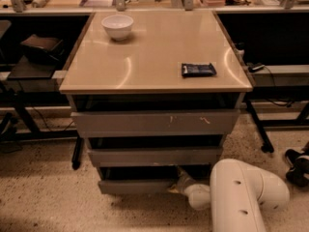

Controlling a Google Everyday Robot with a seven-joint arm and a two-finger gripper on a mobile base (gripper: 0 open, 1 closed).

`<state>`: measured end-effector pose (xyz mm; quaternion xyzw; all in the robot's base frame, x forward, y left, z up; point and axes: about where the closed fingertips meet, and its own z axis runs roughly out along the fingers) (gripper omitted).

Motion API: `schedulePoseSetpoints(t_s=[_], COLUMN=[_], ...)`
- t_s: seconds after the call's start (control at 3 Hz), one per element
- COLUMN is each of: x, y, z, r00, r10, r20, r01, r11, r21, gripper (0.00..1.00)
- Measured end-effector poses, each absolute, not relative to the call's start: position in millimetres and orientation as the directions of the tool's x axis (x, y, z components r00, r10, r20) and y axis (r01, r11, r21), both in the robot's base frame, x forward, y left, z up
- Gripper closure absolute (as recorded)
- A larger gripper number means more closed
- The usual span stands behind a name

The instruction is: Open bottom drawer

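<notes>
At bottom drawer (135, 185), pincer (178, 181) half-hidden

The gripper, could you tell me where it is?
The gripper sits low in the camera view, at the right end of the bottom drawer, just above the floor.

A: What does the robot's body look like here?
B: One thick white arm (244, 199) rises from the bottom edge at lower right, bends at a rounded elbow and reaches left, low to the floor.
A: And its end?
B: A narrower white wrist (198, 196) leads up-left to the gripper (180, 181), low in the view, right of centre, mostly in shadow.
</notes>
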<state>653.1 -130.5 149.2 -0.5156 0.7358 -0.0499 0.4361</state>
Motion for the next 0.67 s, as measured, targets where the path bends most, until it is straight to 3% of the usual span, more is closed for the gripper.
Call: schedulePoseSetpoints(t_s=[0.67], x=[651.9], y=[-128.2], z=[159.1], r00=[-0.09], r10=[-0.8], r20=[-0.593], r01=[-0.712], r11=[0.468], r21=[-0.524], gripper=[1.0])
